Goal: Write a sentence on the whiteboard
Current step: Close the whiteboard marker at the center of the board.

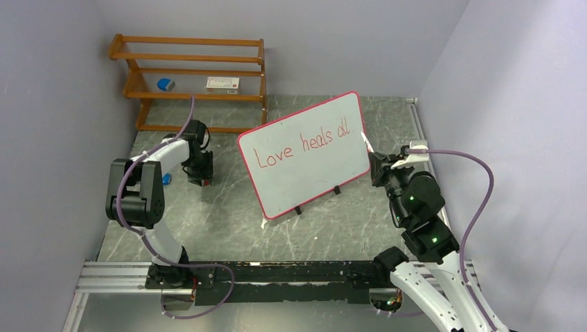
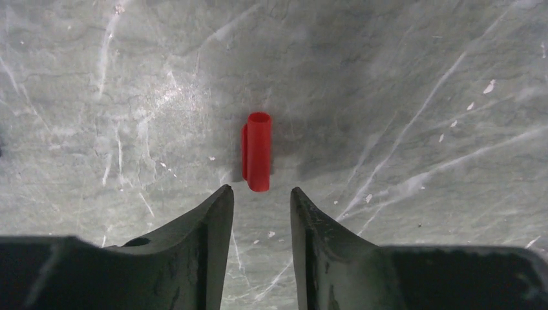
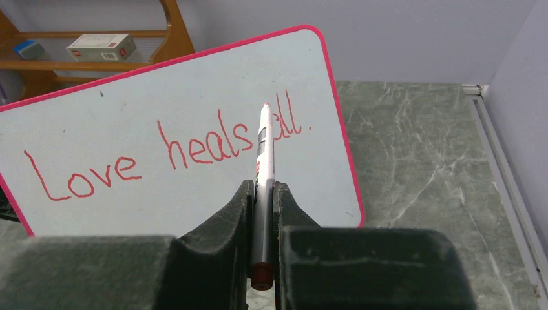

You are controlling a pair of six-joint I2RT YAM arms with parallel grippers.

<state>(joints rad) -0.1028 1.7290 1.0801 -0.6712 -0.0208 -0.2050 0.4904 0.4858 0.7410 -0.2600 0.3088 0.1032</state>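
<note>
The whiteboard (image 1: 315,176) with a red-pink frame stands tilted mid-table on small black feet. The sentence (image 1: 304,145) on it reads "Love heals all." in red script; it also shows in the right wrist view (image 3: 174,155). My right gripper (image 3: 262,187) is shut on a white marker (image 3: 263,155) whose tip points at the board near "all", just off its right edge (image 1: 365,142). My left gripper (image 2: 262,194) is open, pointing down at the table left of the board, with a red marker cap (image 2: 257,152) lying just beyond its fingertips.
A wooden slatted rack (image 1: 194,76) stands at the back left, holding a blue eraser (image 1: 165,84) and a small white box (image 1: 223,84). A small blue object (image 1: 167,178) lies by the left arm. Walls close in on left, back and right.
</note>
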